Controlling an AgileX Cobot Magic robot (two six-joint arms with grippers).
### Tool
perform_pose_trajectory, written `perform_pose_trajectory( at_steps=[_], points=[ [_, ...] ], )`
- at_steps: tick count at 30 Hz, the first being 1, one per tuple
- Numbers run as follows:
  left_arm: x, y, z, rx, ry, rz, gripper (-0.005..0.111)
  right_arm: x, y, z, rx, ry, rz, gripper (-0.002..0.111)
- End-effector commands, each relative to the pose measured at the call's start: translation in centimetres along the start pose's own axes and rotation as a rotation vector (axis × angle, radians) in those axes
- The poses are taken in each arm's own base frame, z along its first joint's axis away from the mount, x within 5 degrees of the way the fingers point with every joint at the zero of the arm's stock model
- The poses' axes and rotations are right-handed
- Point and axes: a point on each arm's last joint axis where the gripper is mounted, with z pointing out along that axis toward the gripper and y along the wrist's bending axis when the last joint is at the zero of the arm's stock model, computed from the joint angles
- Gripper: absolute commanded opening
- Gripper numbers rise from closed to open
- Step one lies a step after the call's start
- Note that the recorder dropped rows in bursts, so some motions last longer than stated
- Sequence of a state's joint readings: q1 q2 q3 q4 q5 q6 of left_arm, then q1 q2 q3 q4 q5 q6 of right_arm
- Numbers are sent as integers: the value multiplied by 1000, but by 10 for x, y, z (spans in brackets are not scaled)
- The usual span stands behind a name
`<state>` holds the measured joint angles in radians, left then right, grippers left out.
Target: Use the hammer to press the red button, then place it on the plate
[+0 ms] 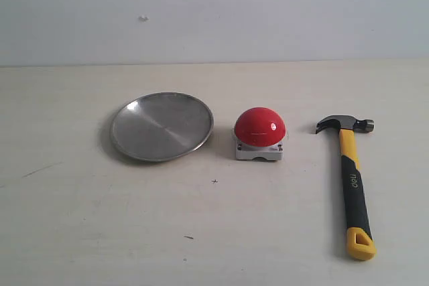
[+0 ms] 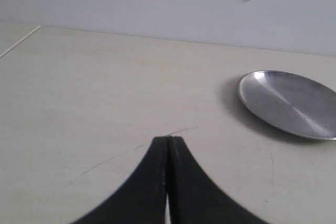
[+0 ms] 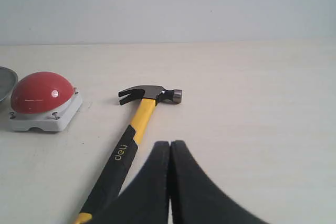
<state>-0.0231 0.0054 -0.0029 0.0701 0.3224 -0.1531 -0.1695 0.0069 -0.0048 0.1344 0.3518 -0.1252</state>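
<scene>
The hammer lies flat on the table at the right, dark head far, yellow looped end near. It also shows in the right wrist view, hammer, beside my right gripper, which is shut on nothing and apart from the handle. The red button on its grey base sits in the middle, and the red button shows again in the right wrist view. The silver plate rests left of it. My left gripper is shut and empty, well short of the plate. Neither gripper shows in the exterior view.
A pale wooden tabletop carries faint scratches and small dark specks. A plain white wall rises behind the table's far edge. The table's left edge shows in the left wrist view.
</scene>
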Motion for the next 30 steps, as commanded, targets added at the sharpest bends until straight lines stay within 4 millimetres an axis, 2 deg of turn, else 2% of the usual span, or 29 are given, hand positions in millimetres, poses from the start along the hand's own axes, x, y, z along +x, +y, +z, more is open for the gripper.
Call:
perform_pose_trajectory(
  at_steps=[1,19,22,24,27,30],
  points=[
    [0,0,0,-1,-5,-8,0,1,0,0,6,-6,-4,0],
    [0,0,0,-1,-5,-8,0,1,0,0,6,-6,-4,0],
    [0,0,0,-1,-5,-8,0,-5,-1,0,15,-71,-7,0],
    [0,0,0,-1,-5,-8,0,-13,-1,-1,2,-163,83,0],
    [0,0,0,-1,-5,-8,0,-25,-1,-4,-49,-297,426,0],
    [0,0,0,-1,-5,-8,0,-35,-9,-8,-21,-435,596,0]
  ],
)
